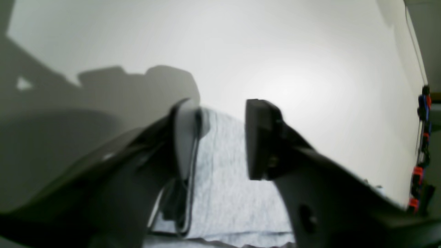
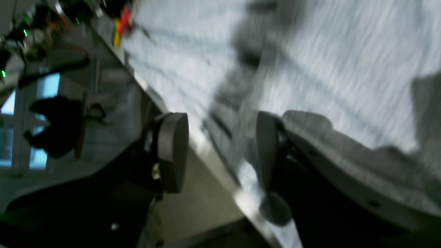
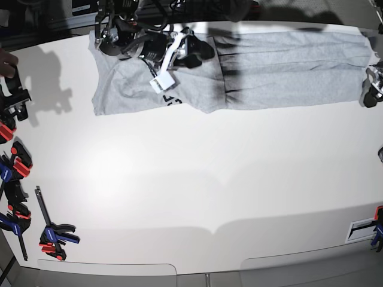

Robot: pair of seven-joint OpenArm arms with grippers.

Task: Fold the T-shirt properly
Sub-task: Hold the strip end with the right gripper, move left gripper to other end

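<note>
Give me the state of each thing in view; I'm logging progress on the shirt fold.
T-shirt: folded into a long strip along the far table edge, some black lettering showing.
Left gripper: open, above the shirt's edge, holding nothing.
Right gripper: open, at the table edge, holding nothing.
Clamps: lying idle at the table's side.

clamps (image 3: 52,234) — red, blue, black | table (image 3: 191,179) — white | clamps along its left edge
</note>
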